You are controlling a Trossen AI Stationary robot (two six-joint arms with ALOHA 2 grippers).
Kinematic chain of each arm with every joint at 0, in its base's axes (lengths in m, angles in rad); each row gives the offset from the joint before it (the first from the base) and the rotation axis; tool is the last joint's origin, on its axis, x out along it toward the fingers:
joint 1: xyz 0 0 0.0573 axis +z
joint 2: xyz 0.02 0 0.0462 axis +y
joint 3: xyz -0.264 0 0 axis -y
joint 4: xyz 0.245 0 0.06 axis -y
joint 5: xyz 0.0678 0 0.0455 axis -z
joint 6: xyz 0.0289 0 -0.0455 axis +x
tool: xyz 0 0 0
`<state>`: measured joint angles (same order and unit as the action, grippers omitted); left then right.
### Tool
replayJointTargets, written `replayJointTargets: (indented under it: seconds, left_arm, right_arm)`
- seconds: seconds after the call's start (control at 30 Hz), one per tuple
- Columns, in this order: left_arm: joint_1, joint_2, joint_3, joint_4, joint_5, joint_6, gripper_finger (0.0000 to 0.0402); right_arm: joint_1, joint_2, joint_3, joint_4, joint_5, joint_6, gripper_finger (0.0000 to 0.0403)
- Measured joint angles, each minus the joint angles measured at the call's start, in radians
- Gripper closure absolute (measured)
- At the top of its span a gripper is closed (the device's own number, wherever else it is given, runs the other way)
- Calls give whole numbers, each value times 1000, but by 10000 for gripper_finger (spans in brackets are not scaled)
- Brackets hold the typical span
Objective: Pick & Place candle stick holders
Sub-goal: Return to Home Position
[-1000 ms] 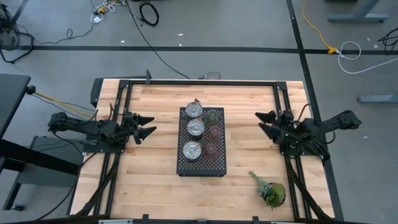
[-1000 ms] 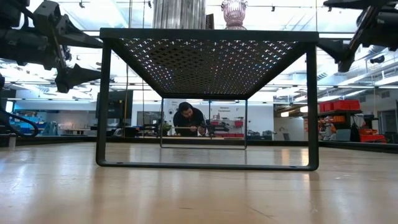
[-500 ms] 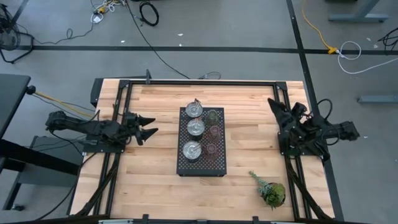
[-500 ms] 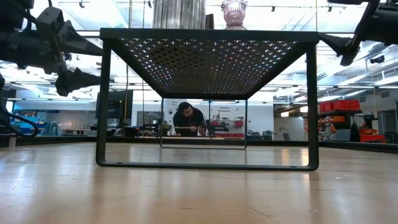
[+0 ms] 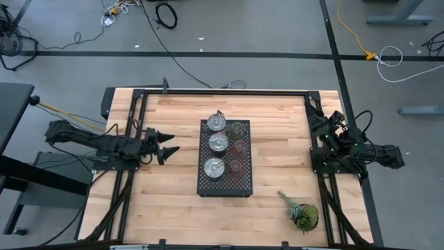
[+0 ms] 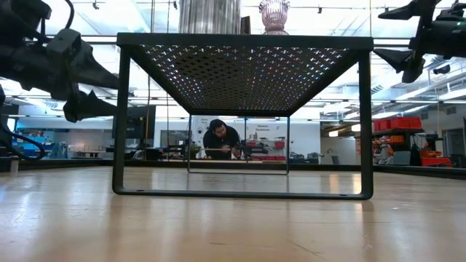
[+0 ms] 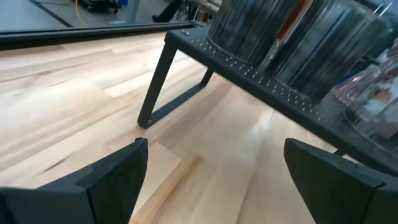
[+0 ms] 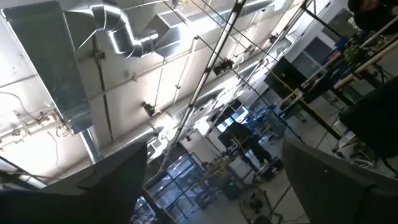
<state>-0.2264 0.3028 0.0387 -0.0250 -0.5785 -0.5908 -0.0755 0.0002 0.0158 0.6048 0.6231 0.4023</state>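
Left arm: stretched low from the left edge of the bench (image 5: 173, 201) toward its centre. The left end effector (image 5: 171, 143) is level, fingers apart, holding nothing, just short of the tray (image 5: 225, 189).
Right arm: folded at the right edge. The right end effector (image 5: 313, 119) is tilted up toward the ceiling, fingers apart, holding nothing.
Candle stick holders (image 5: 218, 142): six on the black perforated tray at bench centre. Three silvery ones form the row toward the left edge; one green and two pinkish form the row toward the right edge.
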Motion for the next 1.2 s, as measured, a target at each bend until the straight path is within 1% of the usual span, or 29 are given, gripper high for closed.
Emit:
replayJointTargets:
  seconds: [0.13, 0.27, 0.4, 0.5, 0.53, 0.7, 0.87, 1.2]
  left_arm:
    - [0, 35, 0, 0, 0, 0, 23]
    - [0, 84, 0, 0, 0, 0, 23]
    - [0, 114, 0, 0, 0, 0, 23]
    - [0, 124, -1, 5, 0, 0, 23]
    - [0, 125, -1, 10, 0, 0, 23]
    - [0, 122, -1, 16, 1, 0, 23]
    - [0, 114, -2, 19, 1, 0, 23]
    - [0, 115, -2, 20, 1, 0, 23]
  right_arm:
    - [-1, 0, 0, -4, -3, 0, 34]
    - [-1, 9, 0, -112, -11, 1, 34]
    - [-1, 13, 0, -321, -12, 0, 34]
    - [-1, 14, 0, -530, -12, 0, 34]
    - [-1, 20, 0, -549, -10, -9, 34]
    - [0, 44, 1, -537, 5, -55, 34]
    - [13, 44, 1, -537, -13, -56, 34]
    - [16, 44, 1, -537, -12, -46, 34]
